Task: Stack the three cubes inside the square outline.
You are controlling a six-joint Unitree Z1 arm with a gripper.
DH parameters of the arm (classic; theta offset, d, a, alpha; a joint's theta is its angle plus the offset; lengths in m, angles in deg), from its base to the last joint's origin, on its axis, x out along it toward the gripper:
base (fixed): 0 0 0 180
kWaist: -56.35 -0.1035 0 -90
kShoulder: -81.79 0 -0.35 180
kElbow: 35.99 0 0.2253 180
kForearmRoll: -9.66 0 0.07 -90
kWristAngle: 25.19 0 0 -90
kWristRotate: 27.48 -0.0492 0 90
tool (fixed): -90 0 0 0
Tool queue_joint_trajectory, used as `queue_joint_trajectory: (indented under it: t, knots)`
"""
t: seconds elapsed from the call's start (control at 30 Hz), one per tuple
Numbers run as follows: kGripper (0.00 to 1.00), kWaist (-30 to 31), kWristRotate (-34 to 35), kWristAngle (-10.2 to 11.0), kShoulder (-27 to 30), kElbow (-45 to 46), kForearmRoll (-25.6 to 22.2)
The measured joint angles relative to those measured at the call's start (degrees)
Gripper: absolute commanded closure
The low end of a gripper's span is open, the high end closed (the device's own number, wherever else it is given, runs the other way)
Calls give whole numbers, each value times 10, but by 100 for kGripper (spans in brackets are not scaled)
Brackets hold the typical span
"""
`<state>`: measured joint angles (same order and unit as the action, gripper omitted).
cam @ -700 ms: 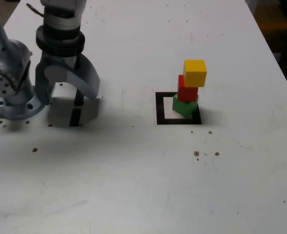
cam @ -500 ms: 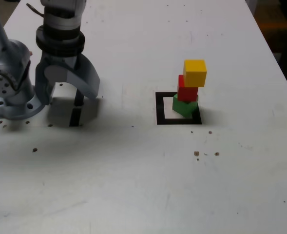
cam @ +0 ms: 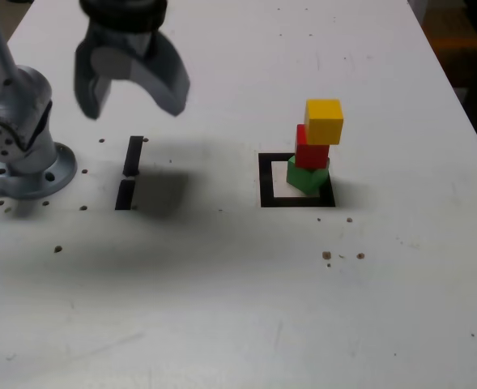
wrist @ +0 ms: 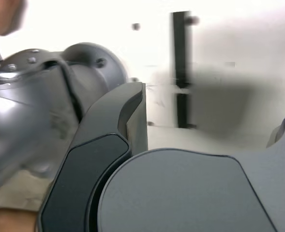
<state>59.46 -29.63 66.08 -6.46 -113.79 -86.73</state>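
In the exterior view, the three cubes stand in one leaning stack: green cube (cam: 307,176) at the bottom, red cube (cam: 312,151) on it, yellow cube (cam: 325,120) on top, shifted to the right. The stack rests inside the square outline (cam: 266,185), towards its right side. My gripper (cam: 133,96) hangs open and empty above the table, well to the exterior view's left of the stack. The wrist view shows only my own fingers (wrist: 113,145) spread apart; no cube appears there.
Two short black tape strips (cam: 129,173) lie below the gripper, also seen as black strips (wrist: 182,72) in the wrist view. The arm's grey base (cam: 19,142) stands at the exterior view's left edge. Small dark specks (cam: 327,255) dot the white table.
The gripper has risen and shifted slightly toward the exterior view's right, uncovering the two tape strips. The stack has not moved.
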Motion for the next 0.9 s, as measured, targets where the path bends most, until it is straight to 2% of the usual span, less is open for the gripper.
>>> queue_joint_trajectory:
  t: [0.1,0.3,0.4,0.53,0.73,0.9]
  knots:
    - [0,14,5,8,-27,-70,-57]
    - [0,32,16,7,-90,-186,-94]
    - [0,38,17,6,-123,-241,-98]
    - [0,47,17,-6,-176,-350,-99]
    - [0,50,17,-6,-188,-461,-99]
    - [1,50,17,-3,-219,-477,-101]
